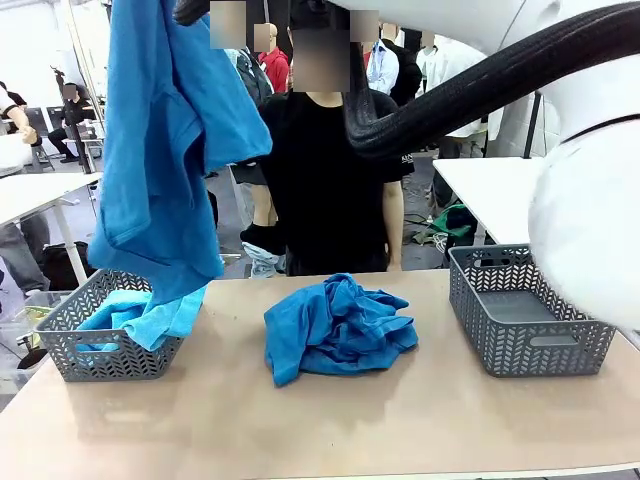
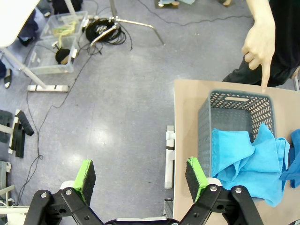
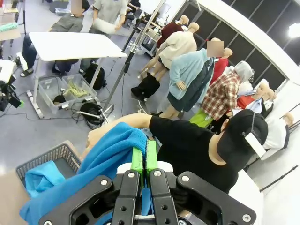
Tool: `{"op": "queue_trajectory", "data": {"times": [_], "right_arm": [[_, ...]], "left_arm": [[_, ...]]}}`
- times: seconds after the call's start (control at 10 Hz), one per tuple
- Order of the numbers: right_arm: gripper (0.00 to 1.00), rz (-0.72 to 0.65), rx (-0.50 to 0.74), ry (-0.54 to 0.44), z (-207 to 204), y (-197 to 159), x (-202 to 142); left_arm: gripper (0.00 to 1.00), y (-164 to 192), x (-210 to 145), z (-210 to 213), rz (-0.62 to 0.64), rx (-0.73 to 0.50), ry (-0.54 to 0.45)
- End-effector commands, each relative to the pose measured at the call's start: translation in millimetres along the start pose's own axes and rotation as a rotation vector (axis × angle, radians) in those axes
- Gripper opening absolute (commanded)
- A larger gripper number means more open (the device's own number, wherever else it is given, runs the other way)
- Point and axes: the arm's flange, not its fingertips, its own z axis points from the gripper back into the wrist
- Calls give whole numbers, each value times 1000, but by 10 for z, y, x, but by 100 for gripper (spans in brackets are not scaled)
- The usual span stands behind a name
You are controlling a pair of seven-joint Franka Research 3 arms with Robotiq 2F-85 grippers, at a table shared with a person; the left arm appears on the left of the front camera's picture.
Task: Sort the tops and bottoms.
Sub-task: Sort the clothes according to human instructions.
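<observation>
A bright blue top (image 1: 160,150) hangs high over the left grey basket (image 1: 60,345), its lower end reaching the blue cloth (image 1: 130,315) lying in that basket. My right gripper (image 3: 144,159) is shut on the top's fabric (image 3: 103,164), pads pressed together. A heap of blue garments (image 1: 335,325) lies mid-table; I cannot tell tops from bottoms in it. My left gripper (image 2: 140,174) is open with nothing between its fingers, above the floor beside the left basket (image 2: 206,122). The person's hand (image 2: 260,47) points a finger down at this basket's far rim.
An empty grey basket (image 1: 530,325) stands at the table's right. The person in black (image 1: 330,170) stands at the far edge. My right arm's black cable hose (image 1: 480,90) crosses the upper picture. Boxes and cables (image 2: 70,42) lie on the floor left of the table.
</observation>
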Motion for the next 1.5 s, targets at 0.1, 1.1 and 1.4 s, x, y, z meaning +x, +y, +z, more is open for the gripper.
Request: {"op": "queue_trajectory", "data": {"times": [0.1, 1.1, 1.4], "right_arm": [[0, -213, -61, -271, -629, 83, 473], [0, -707, 188, -264, -2825, 816, 808], [0, -722, 191, -301, -1326, 995, -784]], "left_arm": [[100, 20, -22, 7, -13, 10, 6], [100, 20, -22, 7, -13, 10, 6], [100, 20, -22, 7, -13, 10, 6]]}}
